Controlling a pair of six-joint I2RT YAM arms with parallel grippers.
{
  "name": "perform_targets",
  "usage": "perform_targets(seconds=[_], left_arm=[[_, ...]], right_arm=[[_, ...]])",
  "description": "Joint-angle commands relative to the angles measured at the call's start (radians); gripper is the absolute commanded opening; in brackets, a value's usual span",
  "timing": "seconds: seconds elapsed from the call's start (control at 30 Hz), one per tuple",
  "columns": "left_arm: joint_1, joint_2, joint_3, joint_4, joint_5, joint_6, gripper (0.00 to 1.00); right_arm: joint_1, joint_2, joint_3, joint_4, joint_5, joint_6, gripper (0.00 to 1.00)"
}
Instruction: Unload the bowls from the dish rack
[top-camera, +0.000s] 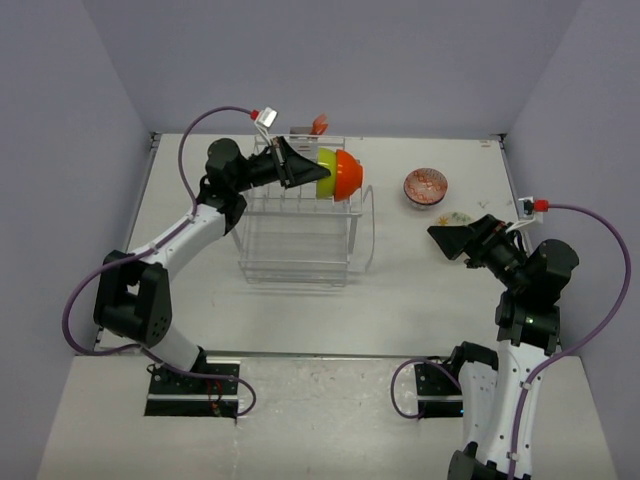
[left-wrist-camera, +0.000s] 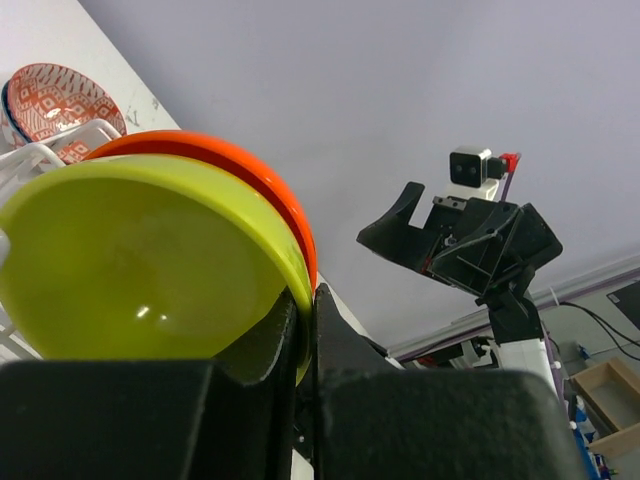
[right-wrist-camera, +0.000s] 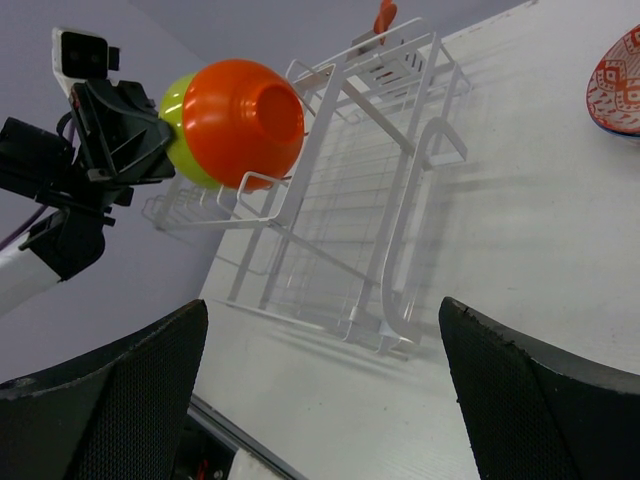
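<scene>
The white wire dish rack (top-camera: 298, 235) stands left of the table's middle. On its top tier a lime green bowl (top-camera: 324, 172) and an orange bowl (top-camera: 348, 173) stand on edge, close together. My left gripper (top-camera: 300, 166) is shut on the lime bowl's rim (left-wrist-camera: 292, 275), one finger inside the bowl and one outside, next to the orange bowl (left-wrist-camera: 250, 170). My right gripper (top-camera: 446, 241) hovers open over the table at the right, nothing between its fingers (right-wrist-camera: 322, 312). On the table lie a red-zigzag bowl (top-camera: 426, 187) and a pale floral plate (top-camera: 461, 218), the latter partly hidden.
An orange-red item (top-camera: 319, 124) sticks up at the rack's back edge. Grey walls close in the table on three sides. The rack (right-wrist-camera: 370, 180) has a wire handle loop facing my right gripper.
</scene>
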Motion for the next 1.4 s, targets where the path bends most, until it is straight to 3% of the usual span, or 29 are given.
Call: perform_targets(seconds=[0.0,0.47,0.7,0.8,0.9,0.93,0.97,1.07,1.13,1.17,1.23,1.27,1.3,1.37], left_arm=[[0.004,-0.038,0.014,0.002,-0.038,0.036,0.00],[0.004,-0.174,0.005,-0.043,-0.145,0.074,0.00],[0.004,-0.272,-0.006,-0.144,-0.273,0.136,0.00],[-0.001,-0.295,0.029,-0.184,-0.276,0.215,0.00],[-0.051,-0.331,0.110,-0.305,-0.289,0.431,0.00],[-0.083,-0.342,0.142,-0.366,-0.320,0.623,0.00],[-0.178,-0.362,0.204,-0.499,-0.364,0.733,0.00],[-0.387,-0.393,0.265,-0.688,-0.561,1.045,0.00],[-0.523,-0.402,0.285,-0.764,-0.606,1.207,0.00],[-0.566,-0.407,0.292,-0.832,-0.625,1.255,0.00],[-0.707,-0.405,0.299,-0.896,-0.713,1.364,0.00],[-0.749,-0.393,0.304,-0.949,-0.750,1.390,0.00],[-0.787,-0.381,0.318,-0.980,-0.811,1.421,0.00],[-0.879,-0.335,0.334,-1.063,-0.859,1.437,0.00]], right_arm=[[0.006,-0.003,0.004,0.003,0.000,-0.015,0.97],[0.006,-0.003,0.011,-0.001,0.003,-0.022,0.97],[0.004,-0.002,0.018,-0.003,0.001,-0.023,0.97],[0.006,0.003,0.030,0.000,-0.013,-0.017,0.99],[0.006,0.006,0.027,0.074,-0.121,0.061,0.99],[0.004,0.006,0.016,0.120,-0.163,0.116,0.99],[0.004,0.006,-0.001,0.261,-0.203,0.249,0.99],[0.006,-0.002,0.003,0.401,-0.280,0.368,0.99],[0.006,-0.010,0.091,0.268,-0.225,0.284,0.99],[0.004,-0.016,0.149,0.090,-0.190,0.159,0.99],[0.004,-0.019,0.306,-0.065,-0.059,0.045,0.99],[0.007,-0.008,0.361,-0.204,-0.010,-0.051,0.99],[0.013,0.004,0.455,-0.266,0.086,-0.089,0.98],[0.053,0.053,0.519,-0.386,0.134,-0.170,0.96]])
